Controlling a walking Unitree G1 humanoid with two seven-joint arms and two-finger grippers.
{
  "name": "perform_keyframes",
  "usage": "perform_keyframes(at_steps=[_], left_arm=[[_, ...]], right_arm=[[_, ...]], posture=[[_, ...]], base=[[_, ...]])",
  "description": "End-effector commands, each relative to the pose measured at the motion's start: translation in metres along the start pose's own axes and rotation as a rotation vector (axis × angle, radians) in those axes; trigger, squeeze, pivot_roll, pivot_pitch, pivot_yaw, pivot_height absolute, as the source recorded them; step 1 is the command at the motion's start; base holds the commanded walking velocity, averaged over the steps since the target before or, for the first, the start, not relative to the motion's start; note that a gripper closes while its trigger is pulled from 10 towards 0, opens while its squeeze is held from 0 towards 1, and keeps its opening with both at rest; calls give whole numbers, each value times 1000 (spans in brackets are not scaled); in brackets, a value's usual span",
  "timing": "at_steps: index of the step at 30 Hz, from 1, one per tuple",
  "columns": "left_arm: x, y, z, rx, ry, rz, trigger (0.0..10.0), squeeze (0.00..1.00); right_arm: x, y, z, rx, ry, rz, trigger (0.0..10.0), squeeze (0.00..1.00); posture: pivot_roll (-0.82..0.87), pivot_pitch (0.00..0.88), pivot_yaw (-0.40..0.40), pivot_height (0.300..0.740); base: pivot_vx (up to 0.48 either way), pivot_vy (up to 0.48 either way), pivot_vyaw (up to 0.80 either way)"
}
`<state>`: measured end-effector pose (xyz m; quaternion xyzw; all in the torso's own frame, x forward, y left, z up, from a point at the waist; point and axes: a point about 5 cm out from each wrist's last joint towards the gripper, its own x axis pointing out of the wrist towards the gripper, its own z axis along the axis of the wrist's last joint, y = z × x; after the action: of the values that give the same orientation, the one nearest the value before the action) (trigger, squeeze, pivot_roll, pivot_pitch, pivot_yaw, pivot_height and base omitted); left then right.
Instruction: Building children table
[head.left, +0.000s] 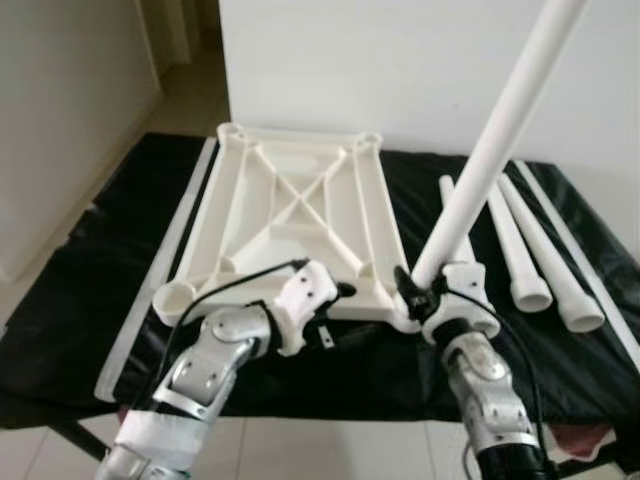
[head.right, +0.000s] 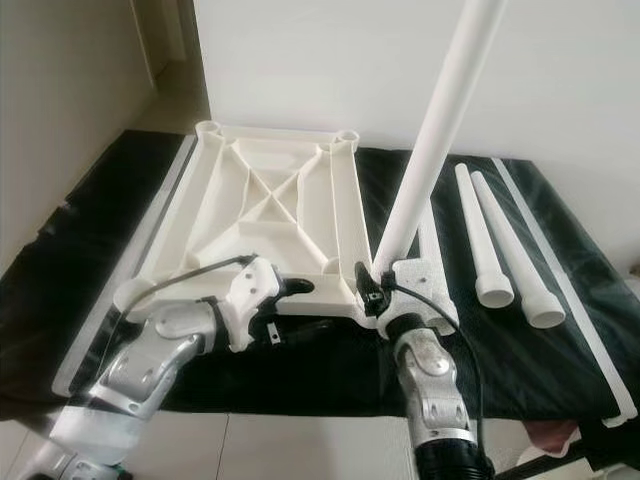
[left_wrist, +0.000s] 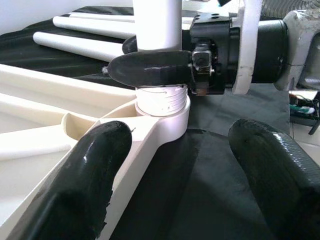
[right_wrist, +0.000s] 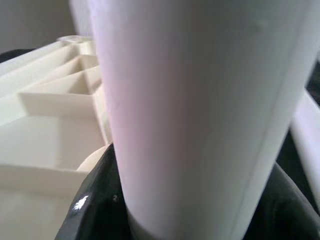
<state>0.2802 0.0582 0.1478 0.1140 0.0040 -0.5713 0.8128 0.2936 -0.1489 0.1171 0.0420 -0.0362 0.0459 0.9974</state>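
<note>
We see a white table leg (head.left: 500, 130) standing up and leaning a little, with its bottom end in the round socket (left_wrist: 165, 107) at the near right corner of the white table top (head.left: 290, 215). The table top lies upside down on a black sheet (head.left: 90, 280), near the middle, so its ribs and cross bars face up. The top of the leg is cut off by the edge of the head views, so we cannot see its end. The very bottom of the leg is partly hidden by black fingers.

The right gripper (head.left: 420, 290) reaches up from below and its fingers (left_wrist: 150, 67) pinch the leg just above the socket. In the right wrist view the leg is so close that it is blurry and hides most things.

The left gripper (head.left: 335, 292) reaches in from the left with a bent arm, low at the near edge of the table top. Its two fingers (left_wrist: 85, 175) are spread apart. One sits by the table top's edge, and they hold nothing.

Three more white legs (head.left: 535, 250) lie side by side on the right part of the sheet. A long white strip (head.left: 160, 270) lies along the left edge of the table top.

We cannot read any writing or labels.
</note>
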Motion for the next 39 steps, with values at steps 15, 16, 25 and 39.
perform_keyframes(at_steps=[15, 16, 25, 39], left_arm=[[5, -4, 0, 0, -3, -1, 10000, 0], [5, -5, 0, 2, -3, -3, 10000, 0], [5, -3, 0, 6, -3, 0, 10000, 0], [5, -6, -1, -3, -3, -5, 10000, 0]], right_arm=[[-10, 23, -11, 57, 48, -195, 10000, 0], [-10, 22, -11, 56, 46, -199, 10000, 0], [-9, 20, -7, 36, 23, -185, 10000, 1000], [-4, -4, 1, -69, 35, 63, 10000, 0]], posture=[[3, 0, -54, 740], [3, 0, -54, 740], [1, 0, -51, 740], [-5, 0, -50, 740]], base=[[0, 0, 0], [0, 0, 0], [0, 0, 0], [0, 0, 0]])
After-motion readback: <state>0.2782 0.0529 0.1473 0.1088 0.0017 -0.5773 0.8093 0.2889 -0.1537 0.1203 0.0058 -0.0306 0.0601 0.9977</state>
